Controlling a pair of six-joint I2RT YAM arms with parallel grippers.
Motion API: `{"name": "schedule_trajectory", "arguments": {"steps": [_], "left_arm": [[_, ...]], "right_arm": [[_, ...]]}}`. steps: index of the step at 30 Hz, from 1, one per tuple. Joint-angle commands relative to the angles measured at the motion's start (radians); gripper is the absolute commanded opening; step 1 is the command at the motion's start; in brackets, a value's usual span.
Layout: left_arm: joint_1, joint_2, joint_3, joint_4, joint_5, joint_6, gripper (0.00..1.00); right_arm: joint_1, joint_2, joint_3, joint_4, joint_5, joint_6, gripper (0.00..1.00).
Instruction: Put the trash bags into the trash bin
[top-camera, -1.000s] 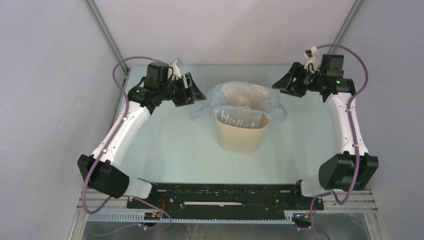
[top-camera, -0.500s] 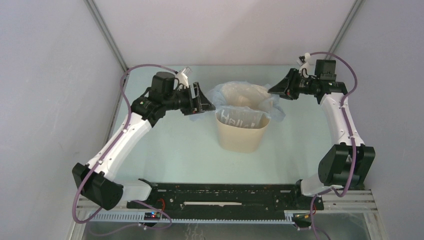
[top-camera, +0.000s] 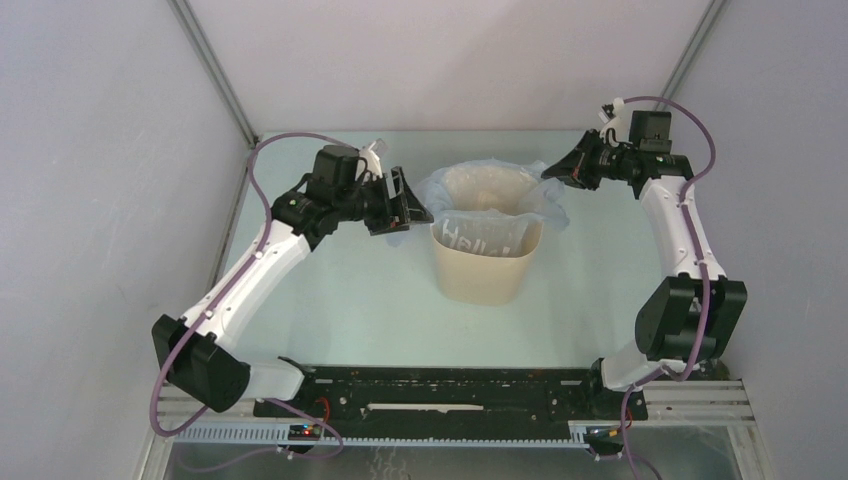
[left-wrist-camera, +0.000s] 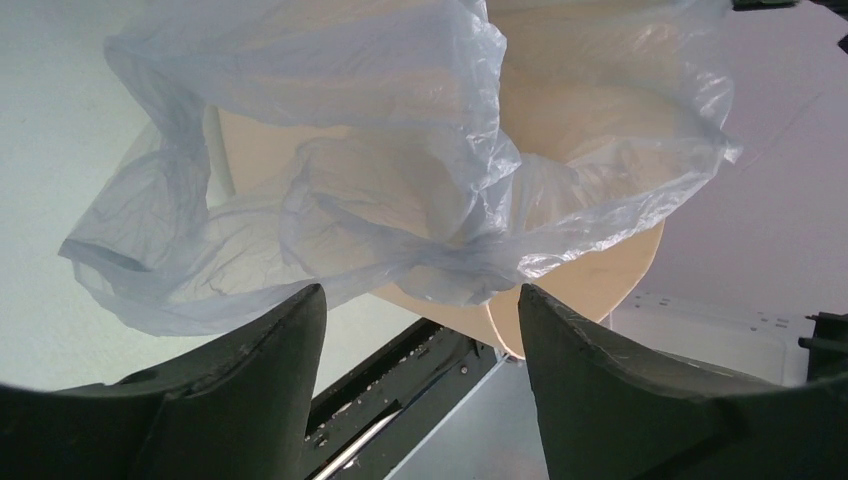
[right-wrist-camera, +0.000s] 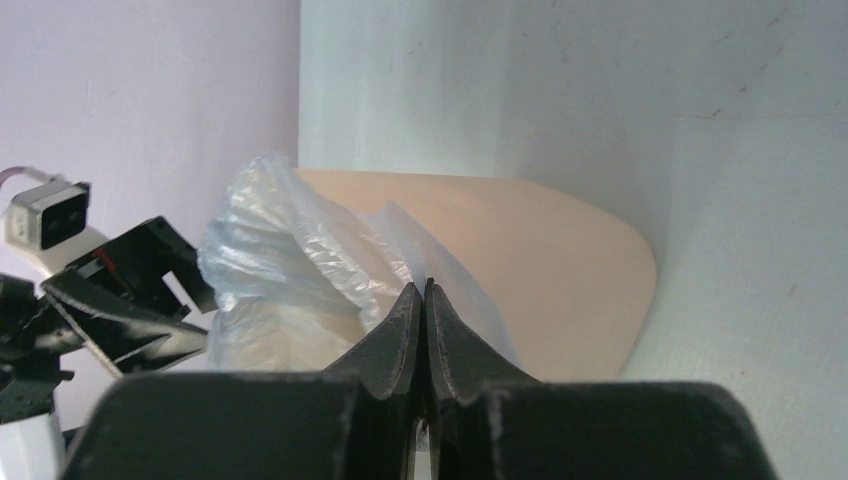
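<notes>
Pale-blue trash bag lines beige bin mid desk, edges spilling over rim. Far-right edge apparently pinched in shut right hand; left flap just ahead of wide-open left hand. Step: tucking overhang. Next: left closes on flap, pushes inward.

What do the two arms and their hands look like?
Left arm and right arm match: white link shells, black joint housings, a purple cable looping along each. Left hand and right hand are black, each with two wedge-shaped fingers tapering to tips. A small white module sits by each wrist.
</notes>
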Motion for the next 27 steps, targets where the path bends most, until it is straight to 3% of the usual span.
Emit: {"name": "schedule_trajectory", "arguments": {"steps": [1, 6, 11, 13, 16, 18, 23, 27], "left_arm": [[-0.004, -0.045, 0.014, -0.01, -0.017, 0.043, 0.74], [-0.003, 0.026, 0.086, -0.034, -0.004, 0.06, 0.62], [-0.001, 0.077, 0.214, -0.095, 0.01, 0.082, 0.57], [-0.001, 0.082, 0.274, -0.131, 0.004, 0.095, 0.58], [-0.001, 0.062, 0.314, -0.153, -0.019, 0.096, 0.7], [-0.001, 0.039, 0.314, -0.156, -0.034, 0.083, 0.77], [-0.001, -0.072, 0.259, -0.156, -0.082, 0.043, 0.83], [0.001, -0.172, 0.175, -0.12, -0.123, -0.072, 0.85]], "right_arm": [[-0.002, 0.04, 0.027, 0.012, 0.043, -0.018, 0.09], [-0.002, 0.056, -0.017, -0.04, 0.086, -0.099, 0.12], [0.018, 0.022, -0.08, -0.05, 0.101, -0.112, 0.14], [0.03, 0.005, -0.078, -0.055, 0.108, -0.116, 0.17], [0.029, -0.025, -0.032, -0.114, 0.173, -0.119, 0.22], [0.03, -0.061, 0.021, -0.175, 0.249, -0.133, 0.34], [0.016, -0.156, 0.123, -0.28, 0.343, -0.131, 0.62], [0.015, -0.236, 0.132, -0.334, 0.354, -0.091, 0.71]]}}
